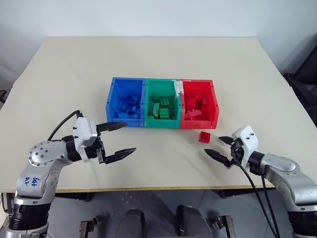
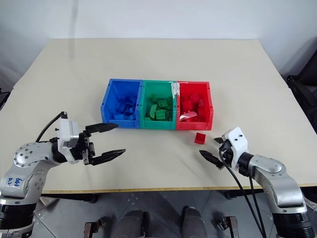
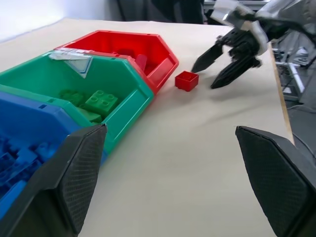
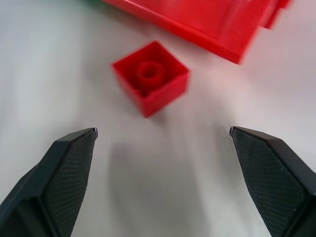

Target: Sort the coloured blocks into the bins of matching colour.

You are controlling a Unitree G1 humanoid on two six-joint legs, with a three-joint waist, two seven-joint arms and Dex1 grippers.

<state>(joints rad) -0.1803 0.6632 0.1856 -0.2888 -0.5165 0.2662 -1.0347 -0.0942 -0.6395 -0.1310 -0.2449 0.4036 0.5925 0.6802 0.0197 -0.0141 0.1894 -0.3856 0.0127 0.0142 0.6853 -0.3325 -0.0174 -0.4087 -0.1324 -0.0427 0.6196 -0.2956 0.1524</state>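
Beige table (image 1: 74, 79) (white wall behind) w/ bins (image 1: 162, 103).

My rig's arms are silver-grey metal with rounded joint housings and white wrist blocks. The left gripper (image 1: 120, 140) and right gripper (image 1: 221, 148) each have two black pointed fingers with cross-hatched pads (image 4: 71, 170). Black cables loop off both wrists, and the left arm has blue handwritten scribbles.

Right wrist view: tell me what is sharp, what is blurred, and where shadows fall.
Right wrist view: the small red plastic brick lies hollow side up, slightly soft; the red plastic bin behind it is blurred; the black textured fingers are sharp; a faint shadow lies on the beige table under them.
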